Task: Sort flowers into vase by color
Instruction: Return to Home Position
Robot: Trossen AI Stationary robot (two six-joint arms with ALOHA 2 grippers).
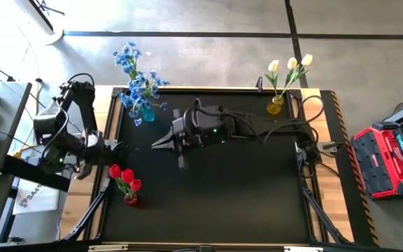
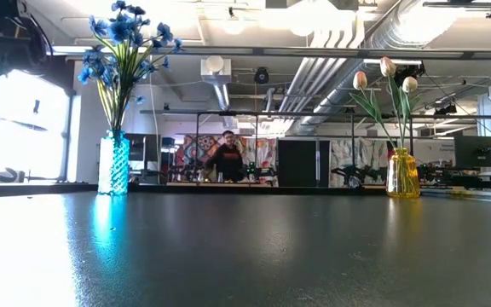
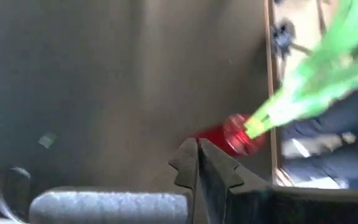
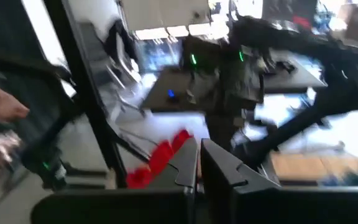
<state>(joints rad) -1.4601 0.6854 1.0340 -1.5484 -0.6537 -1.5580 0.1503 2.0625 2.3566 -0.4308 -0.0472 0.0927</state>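
Observation:
Blue blossom sprays [image 1: 137,77] stand in a blue vase [image 2: 113,162] at the table's far left. Cream tulips [image 1: 289,68] stand in a yellow vase [image 2: 402,175] at the far right. Red tulips [image 1: 124,176] stand in a small red vase [image 3: 238,134] near the left edge. My left gripper [image 1: 114,145] is shut and hovers at the left edge, just beyond the red tulips; its wrist view looks down on the red vase and green stems [image 3: 309,87]. My right gripper [image 1: 161,143] is shut and reaches across mid-table, pointing left toward the red tulips [image 4: 160,158]. Only my left gripper shows in the low view, in part at the upper left.
The black mat sits in a raised wooden frame [image 1: 110,119]. Cables [image 1: 306,129] lie along the right side, and a red toolbox [image 1: 383,157] stands off the table to the right. A person [image 2: 227,158] is far back in the room. Bare mat [image 1: 222,203] fills the near half, except for the red vase of tulips at its left.

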